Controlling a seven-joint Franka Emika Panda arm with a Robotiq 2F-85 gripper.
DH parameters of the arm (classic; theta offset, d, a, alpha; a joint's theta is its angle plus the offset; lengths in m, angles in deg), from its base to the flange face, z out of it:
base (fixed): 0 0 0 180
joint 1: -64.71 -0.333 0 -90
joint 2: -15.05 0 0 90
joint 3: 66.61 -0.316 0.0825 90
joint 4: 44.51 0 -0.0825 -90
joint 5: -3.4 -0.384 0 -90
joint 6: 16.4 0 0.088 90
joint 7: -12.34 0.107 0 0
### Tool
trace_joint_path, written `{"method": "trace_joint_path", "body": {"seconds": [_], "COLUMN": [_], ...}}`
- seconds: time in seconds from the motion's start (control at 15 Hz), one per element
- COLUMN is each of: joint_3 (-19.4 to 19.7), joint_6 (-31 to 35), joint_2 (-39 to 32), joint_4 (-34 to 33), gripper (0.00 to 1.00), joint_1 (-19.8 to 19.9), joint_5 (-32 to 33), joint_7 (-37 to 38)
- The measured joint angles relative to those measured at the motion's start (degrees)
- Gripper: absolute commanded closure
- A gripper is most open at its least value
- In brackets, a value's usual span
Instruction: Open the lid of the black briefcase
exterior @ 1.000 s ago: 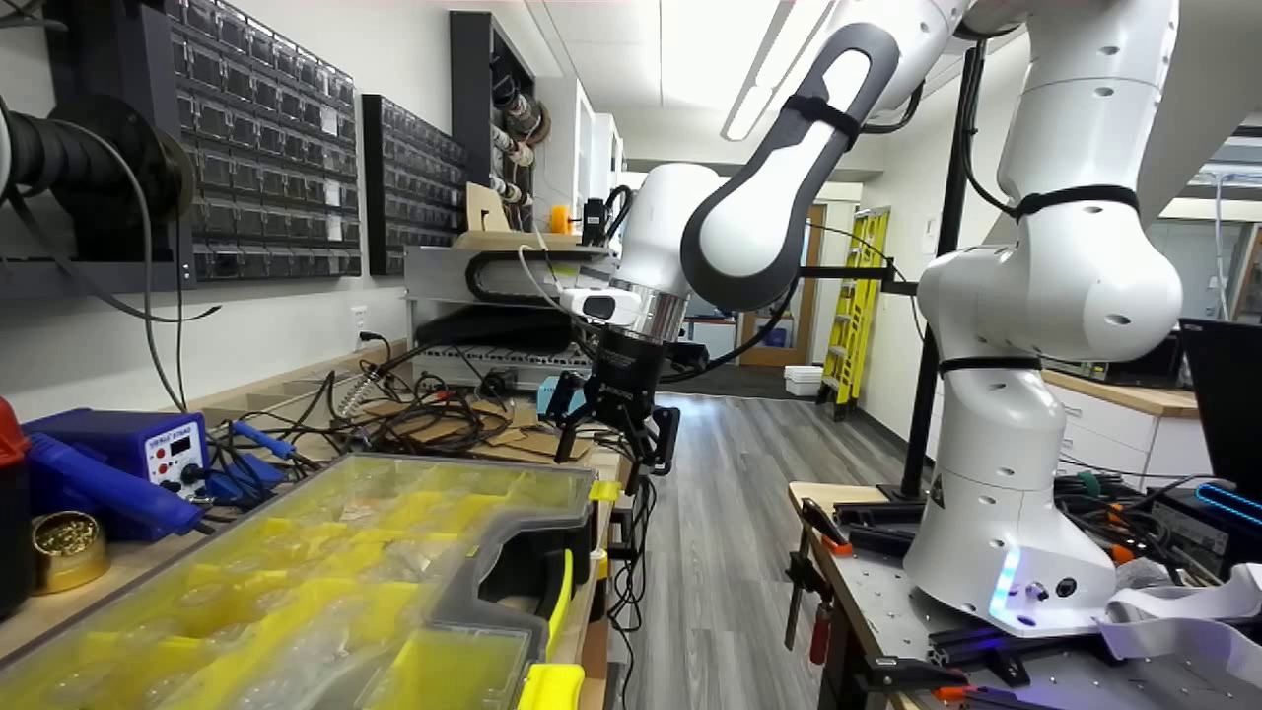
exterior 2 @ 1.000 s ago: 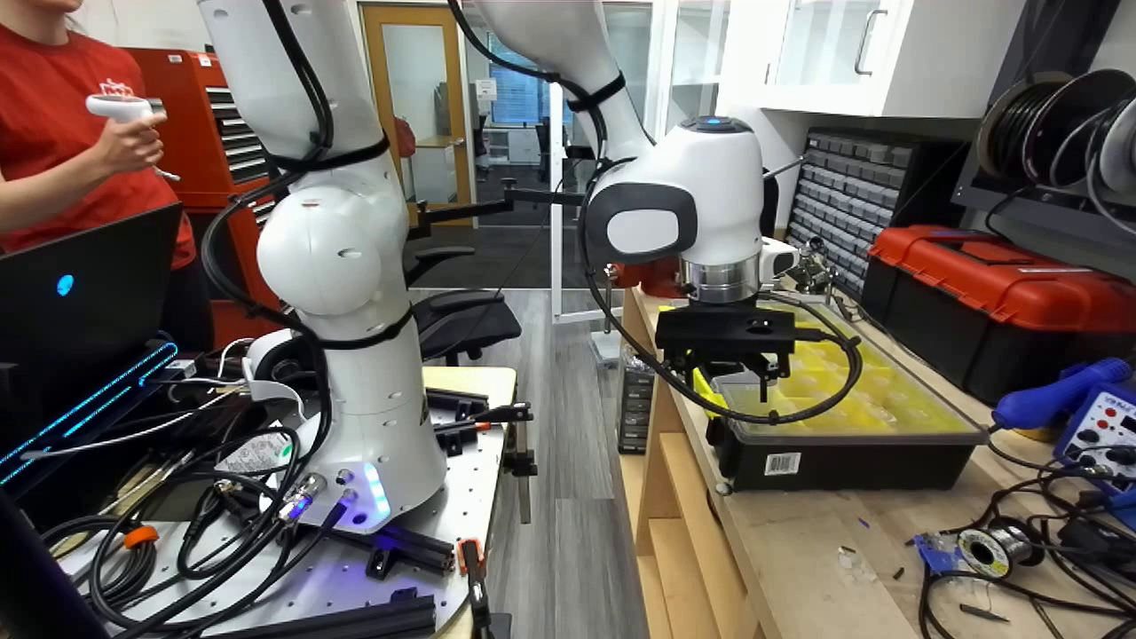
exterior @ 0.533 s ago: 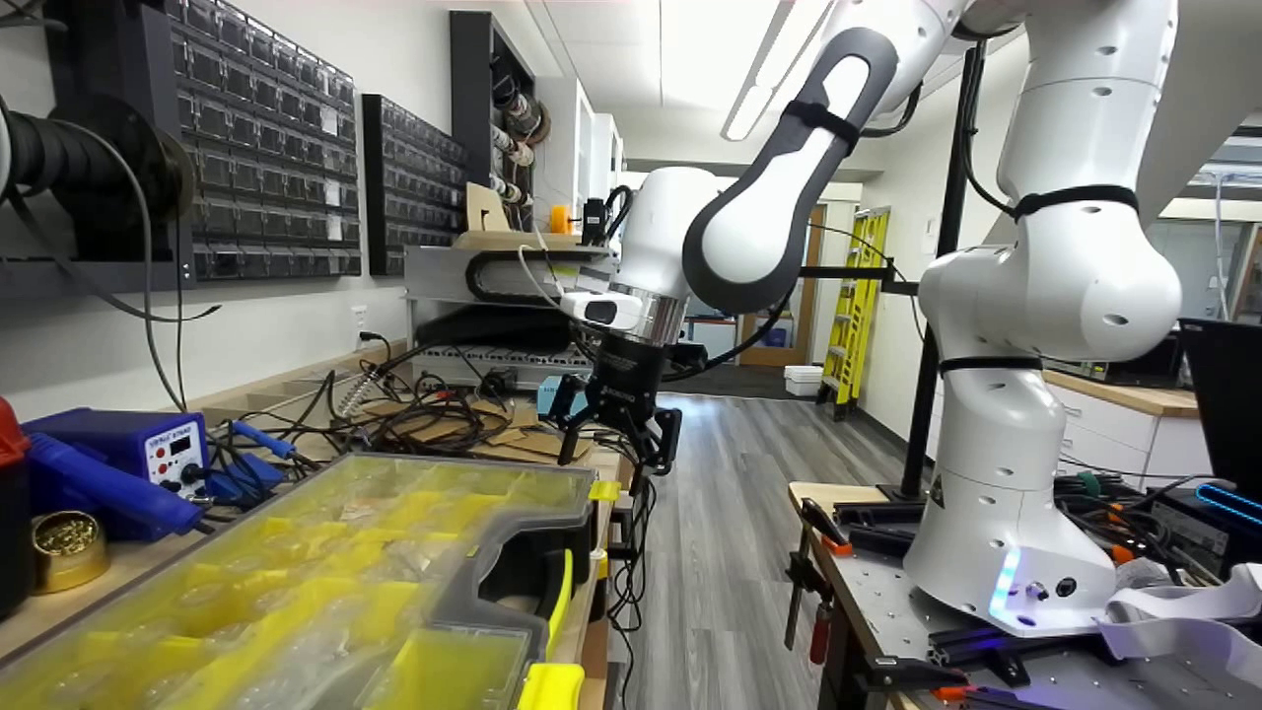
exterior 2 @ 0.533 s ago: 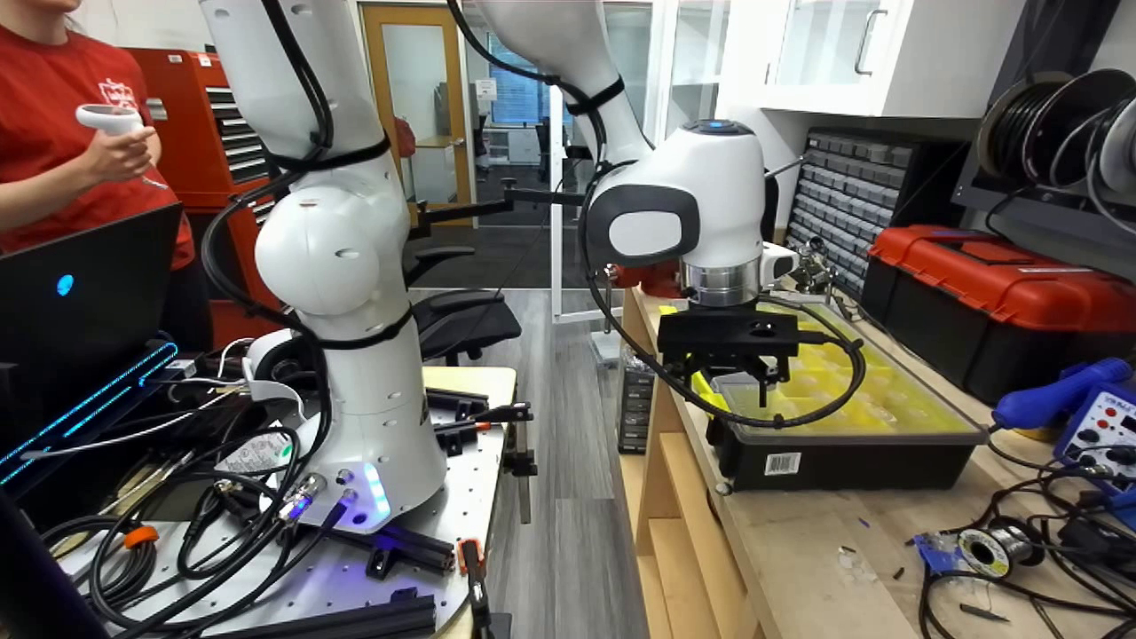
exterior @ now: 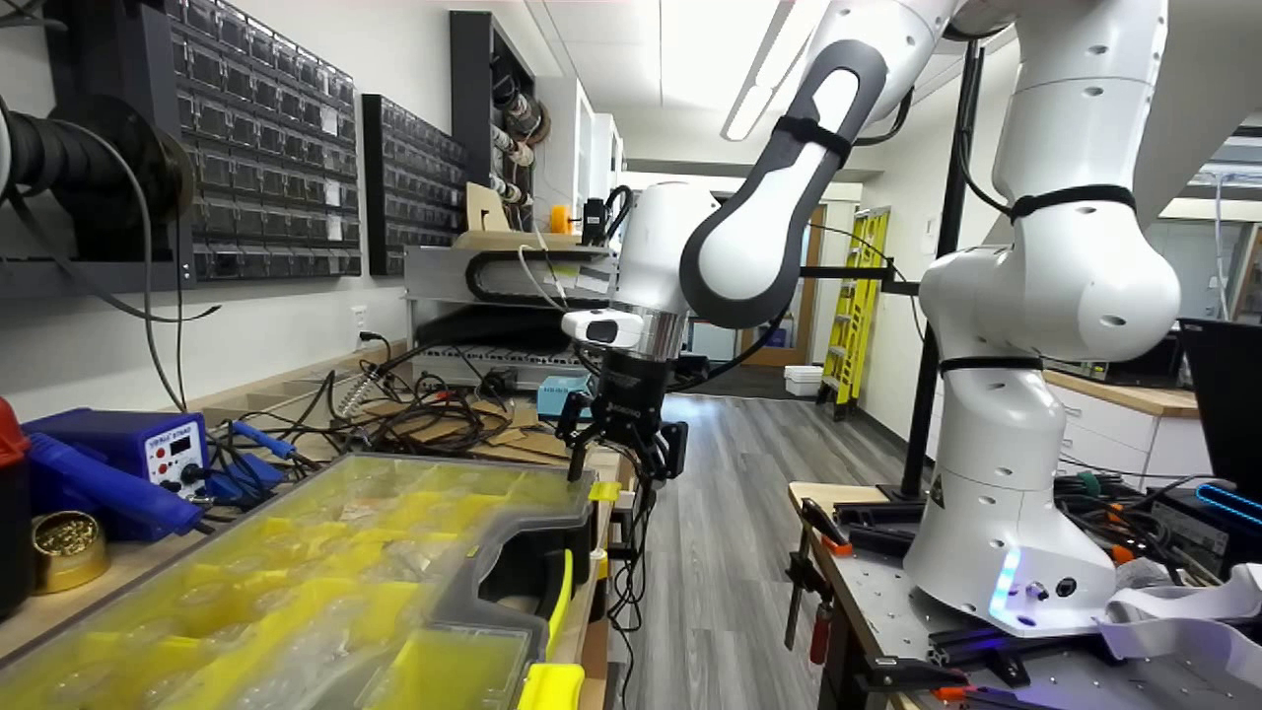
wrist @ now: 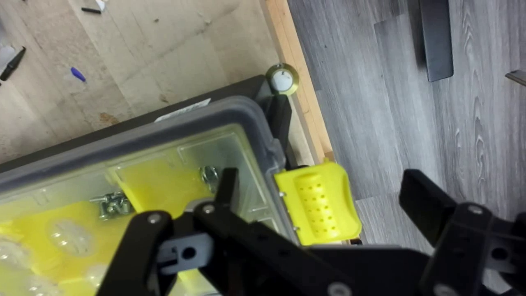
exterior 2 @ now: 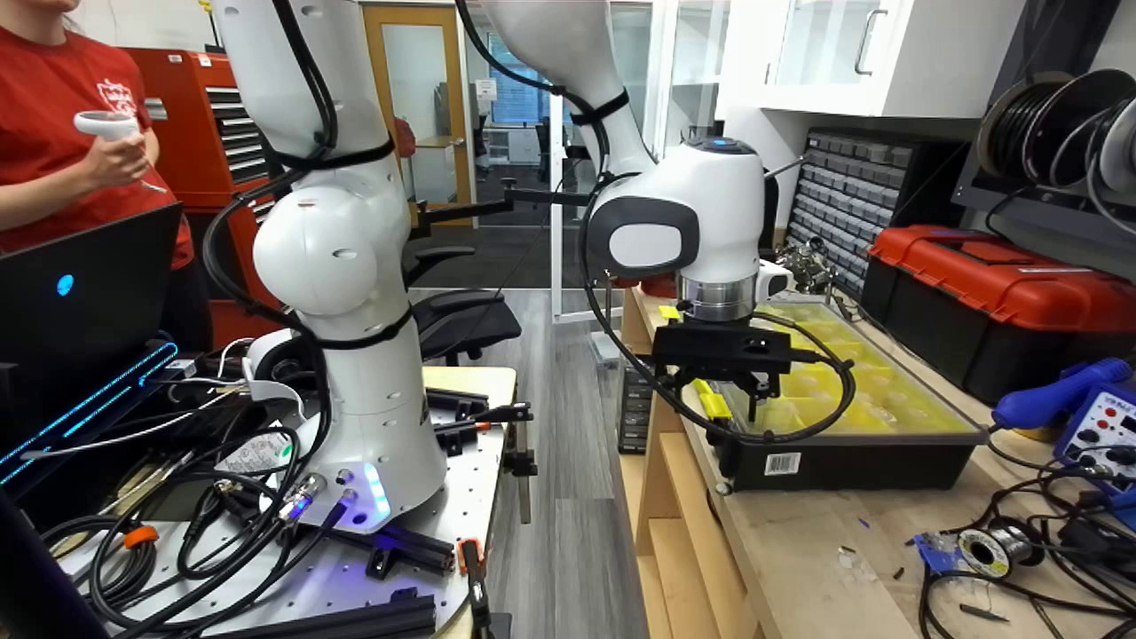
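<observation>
Wrist view crops the lid [wrist: 154, 176], which the wide-spread end effector [wrist: 321, 183] partly hides.

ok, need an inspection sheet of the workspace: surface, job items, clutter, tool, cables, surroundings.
Surface: wooden bench, small scraps lying on it.
Job items: black briefcase on the bench; clear lid down over yellow bins; yellow latch juts out at the lid's edge.
Clutter: red-and-black toolbox, wire spool, blue instrument box.
Tool: open, holding nothing; in the wrist view the latch shows between its fingers.
Cables: tangle on the bench; black cable loop hanging by the tool.
Surroundings: person in red holding a white controller; dark wall drawers; yellow ladder.
</observation>
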State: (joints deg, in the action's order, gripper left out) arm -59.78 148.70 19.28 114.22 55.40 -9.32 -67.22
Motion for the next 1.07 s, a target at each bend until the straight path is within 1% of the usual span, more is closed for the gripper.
{"method": "trace_joint_path", "body": {"seconds": [0.4, 0.73, 0.87, 0.93, 1.0, 1.07], "joint_3": [-0.4, -0.18, -0.13, -0.13, -0.07, -0.05], "joint_6": [1.01, 0.47, -0.5, -1.03, -1.3, -1.56], "joint_2": [0.54, 2.08, 2.98, 3.44, 3.86, 4.23], "joint_4": [-0.04, 0.3, 0.59, 0.77, 0.87, 0.93], "gripper": [0.66, 0.77, 0.89, 0.92, 0.95, 0.93], "joint_1": [0.63, 0.62, 0.61, 0.61, 0.66, 0.66], "joint_5": [-0.84, -2.55, -3.01, -3.03, -3.03, -3.0], "joint_7": [0.0, -0.93, -1.23, -1.25, -1.25, -1.25]}}
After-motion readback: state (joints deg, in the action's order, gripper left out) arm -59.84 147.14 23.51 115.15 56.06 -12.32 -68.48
